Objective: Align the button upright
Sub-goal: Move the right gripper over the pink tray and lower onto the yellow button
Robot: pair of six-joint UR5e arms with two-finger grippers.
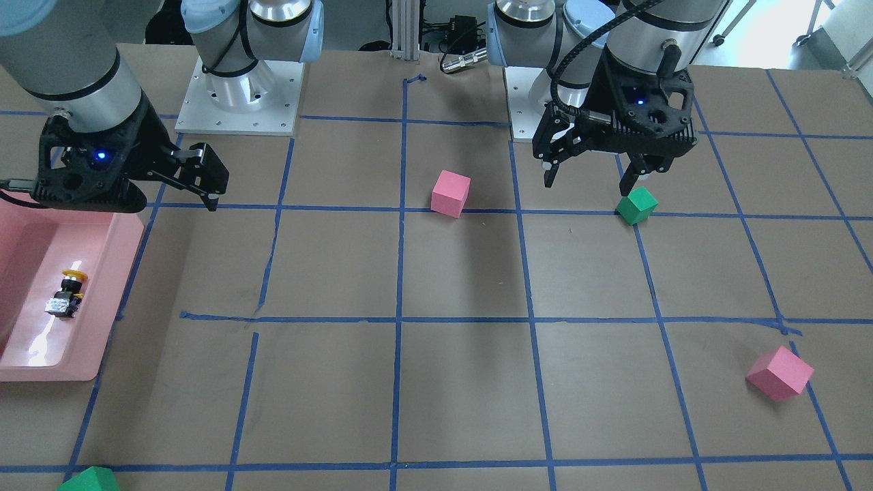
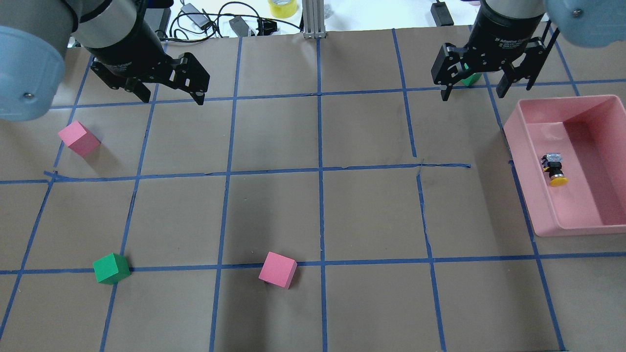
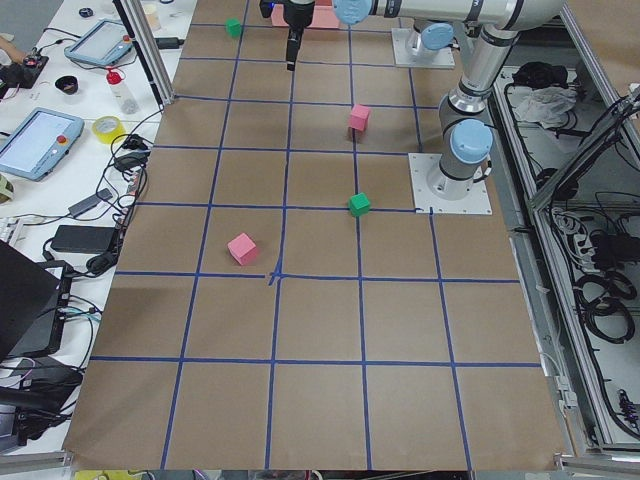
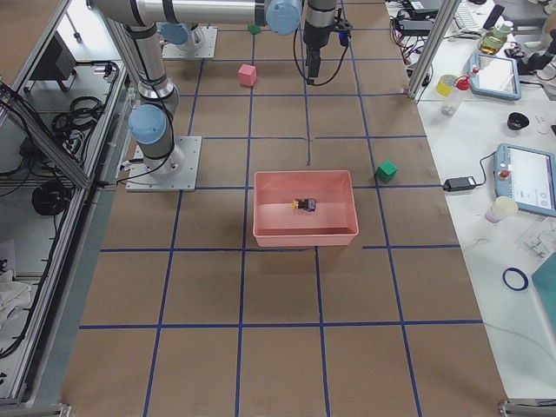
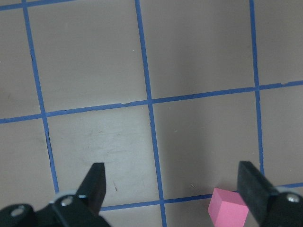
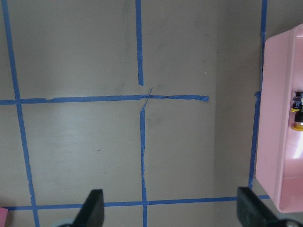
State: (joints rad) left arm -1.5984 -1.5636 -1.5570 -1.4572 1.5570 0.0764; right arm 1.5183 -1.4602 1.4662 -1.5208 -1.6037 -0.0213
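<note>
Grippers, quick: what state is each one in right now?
Left gripper: open, holding nothing.
Right gripper: open, holding nothing.

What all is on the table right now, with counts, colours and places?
Button: 1, yellow cap, black body; lying on its side in the bin.
Bin: 1, pink; table's right side.
Pink cubes: 2; one mid-table near the robot, the other on the left.
Green cubes: 2; one near left, the other far right, partly hidden.
Table: 1, brown, blue tape grid.
Left gripper: 1, black; open, empty, above the left half.
Right gripper: 1, black; open, empty, above the table beside the bin.
</note>
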